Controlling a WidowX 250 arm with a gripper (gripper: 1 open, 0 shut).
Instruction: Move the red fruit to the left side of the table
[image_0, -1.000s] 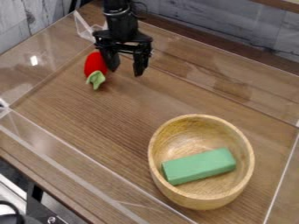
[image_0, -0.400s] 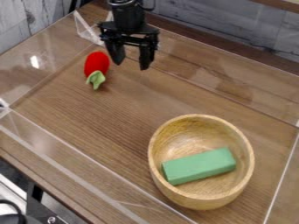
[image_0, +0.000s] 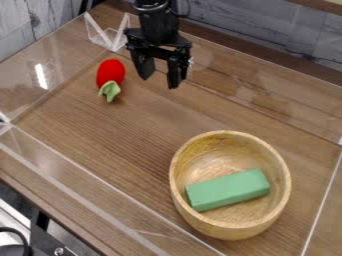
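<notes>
Red fruit (image_0: 110, 76), one; bowl (image_0: 230, 184), one.

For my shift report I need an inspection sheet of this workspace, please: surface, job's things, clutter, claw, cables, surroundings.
Surface: brown wood-grain table, low clear acrylic walls around it.
Job's things: red fruit lies on the left part, green cap toward the camera, apart from the claw.
Clutter: wooden bowl at front right, green block inside it.
Claw: claw open, pointing down, holds nothing, right of the fruit.
Cables: black cable at the near left corner, outside the table.
Surroundings: grey wall behind.
</notes>
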